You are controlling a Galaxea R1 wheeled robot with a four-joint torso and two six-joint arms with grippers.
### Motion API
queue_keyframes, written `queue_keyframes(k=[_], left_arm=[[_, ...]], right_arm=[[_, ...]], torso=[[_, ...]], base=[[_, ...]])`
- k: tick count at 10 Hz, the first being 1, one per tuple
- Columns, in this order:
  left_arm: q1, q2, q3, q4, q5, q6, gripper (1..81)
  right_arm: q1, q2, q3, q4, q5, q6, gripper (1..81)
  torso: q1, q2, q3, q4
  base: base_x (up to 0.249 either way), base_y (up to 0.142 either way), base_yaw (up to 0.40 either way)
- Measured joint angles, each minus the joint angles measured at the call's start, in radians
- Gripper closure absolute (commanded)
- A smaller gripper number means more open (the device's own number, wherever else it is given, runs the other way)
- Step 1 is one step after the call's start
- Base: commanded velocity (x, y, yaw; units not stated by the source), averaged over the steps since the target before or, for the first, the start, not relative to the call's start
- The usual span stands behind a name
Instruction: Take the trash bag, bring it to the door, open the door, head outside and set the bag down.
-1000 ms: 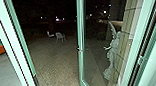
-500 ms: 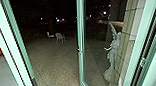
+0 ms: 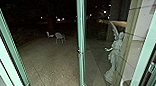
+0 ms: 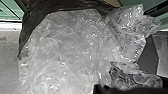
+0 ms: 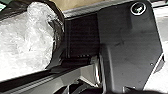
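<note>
The trash bag [image 4: 65, 50], clear plastic stuffed with crumpled film inside a dark outer layer, looms close in the left wrist view. Its loose folds [image 4: 137, 77] bunch against a dark part of the robot; the exact grip is hidden. From the other side, the bag [image 5: 27, 40] shows in the right wrist view beside the robot's dark plate. In the head view the glass door leaf [image 3: 80, 36] with its green frame stands swung outward, and the doorway gives onto a dark paved yard [image 3: 52, 64]. How either gripper stands cannot be made out.
Green door-frame posts rise at the left [image 3: 13, 50] and right [image 3: 142, 53] of the head view. A pale winged statue [image 3: 114, 53] stands beyond the glass, by the wall. Two light chairs, one of them a white armchair [image 3: 59, 38], stand farther out in the yard.
The head camera has moved: the left frame has slid farther left and the orange object there has left view, while more wall shows at right. The door leaf looks about the same.
</note>
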Motion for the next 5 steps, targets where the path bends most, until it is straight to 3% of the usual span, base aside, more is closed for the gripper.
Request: queue_keyframes(k=[5], left_arm=[[-0.002,-0.005,0.000,0.000,0.001,0.000,81.1]], right_arm=[[0.001,0.008,-0.003,0.001,-0.001,0.002,1.0]], torso=[[0.000,0.000,0.000,0.000]], base=[[0.121,0.000,0.000]])
